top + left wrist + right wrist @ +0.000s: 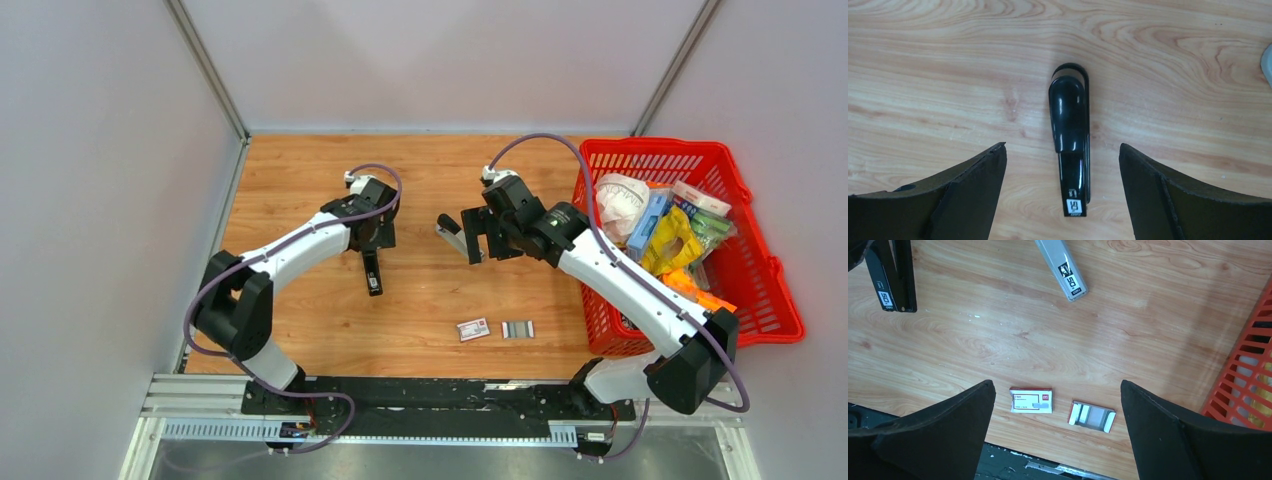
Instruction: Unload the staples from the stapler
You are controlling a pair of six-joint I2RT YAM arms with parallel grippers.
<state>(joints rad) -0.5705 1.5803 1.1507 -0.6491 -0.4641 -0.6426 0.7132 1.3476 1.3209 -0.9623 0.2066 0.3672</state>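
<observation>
A black stapler (pixel 372 272) lies closed on the wooden table; it also shows in the left wrist view (pixel 1071 150). My left gripper (pixel 372 238) is open above it, its fingers (pixel 973 190) standing wide on either side (pixel 1062 146) without touching it. A grey stapler (pixel 450 232) lies by my right gripper (pixel 478 238), which is open and empty (pixel 1057 383). It also shows in the right wrist view (pixel 1063 267). A small open tray (pixel 1092 416) near the front edge holds silvery-grey strips that look like staples (pixel 517 329). No loose staples show.
A small red-and-white cardboard box (pixel 1031 400) lies left of the tray (pixel 473 329). A red basket (pixel 745 270) full of packets stands at the right. The table's front edge and the black rail run close below the box.
</observation>
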